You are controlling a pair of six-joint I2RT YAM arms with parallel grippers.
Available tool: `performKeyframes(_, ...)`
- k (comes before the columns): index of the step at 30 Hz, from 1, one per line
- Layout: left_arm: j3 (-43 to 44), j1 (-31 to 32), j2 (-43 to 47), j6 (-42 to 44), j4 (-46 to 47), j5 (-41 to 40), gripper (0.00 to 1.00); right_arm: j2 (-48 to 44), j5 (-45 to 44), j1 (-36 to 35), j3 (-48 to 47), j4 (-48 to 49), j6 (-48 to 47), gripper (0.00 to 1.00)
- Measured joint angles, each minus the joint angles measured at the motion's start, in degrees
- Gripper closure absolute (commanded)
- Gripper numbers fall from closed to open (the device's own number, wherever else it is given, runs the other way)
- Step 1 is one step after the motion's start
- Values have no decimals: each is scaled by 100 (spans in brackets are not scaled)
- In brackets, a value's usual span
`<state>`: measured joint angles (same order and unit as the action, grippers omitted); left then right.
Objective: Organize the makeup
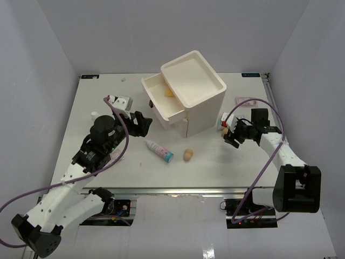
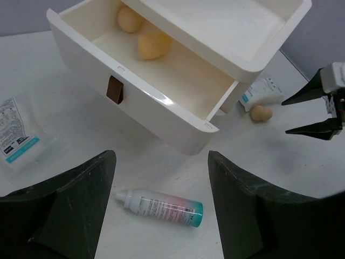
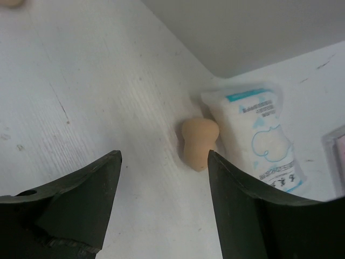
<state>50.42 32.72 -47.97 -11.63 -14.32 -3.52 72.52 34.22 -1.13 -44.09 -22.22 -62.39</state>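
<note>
**A:** Start nearest the arms. What lies there?

**B:** The white tube with teal cap point(image 1: 159, 149) lies flat on the table point(image 1: 215, 172). A loose front sponge point(image 1: 188, 155) sits near its cap end, not touching it.

**A:** And the left gripper point(image 1: 144, 123)?

**B:** It hovers above the table, just beyond the tube. From overhead its fingers are hard to read. Its wrist view shows them spread wide with nothing between them and the tube below.

**A:** The right gripper point(image 1: 227, 135)?

**B:** It is parted too, and empty. The left wrist camera catches its black fingertips point(image 2: 310, 94) standing apart. Its own camera shows a side sponge point(image 3: 198, 143) on the table ahead, touching a blue-printed sachet point(image 3: 259, 140). Overhead those two are only a smudge beside the box.

**A:** Further back?

**B:** The cream drawer box point(image 1: 202, 108) has its open drawer point(image 2: 161, 108) pulled out toward the left arm. Overhead shows one yellow blob inside. The left wrist view shows two drawer sponges point(image 2: 151, 46) at the back end, plus a dark knob point(image 2: 114, 89) on the drawer front. That view also shows a teal-printed sachet point(image 2: 16, 135) on the table to the left.

**A:** Farthest?

**B:** A pink-printed sachet point(image 1: 246, 101) lies beyond the right gripper.
</note>
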Motion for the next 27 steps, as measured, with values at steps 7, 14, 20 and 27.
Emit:
performKeyframes(7,-871,-3,855,220,229,-48,19,875,-621,0,-241,-60,-185,32)
performKeyframes(14,-934,-3,959,324,264,-30,19,1378,-938,0,-470,126,2,35)
performKeyframes(20,-934,-3,1014,332,279,18,19,1859,-1059,-2,-648,274,99,39)
performKeyframes(27,-934,-36,1017,351,281,106,19,2095,-1163,-31,-729,506,219,66)
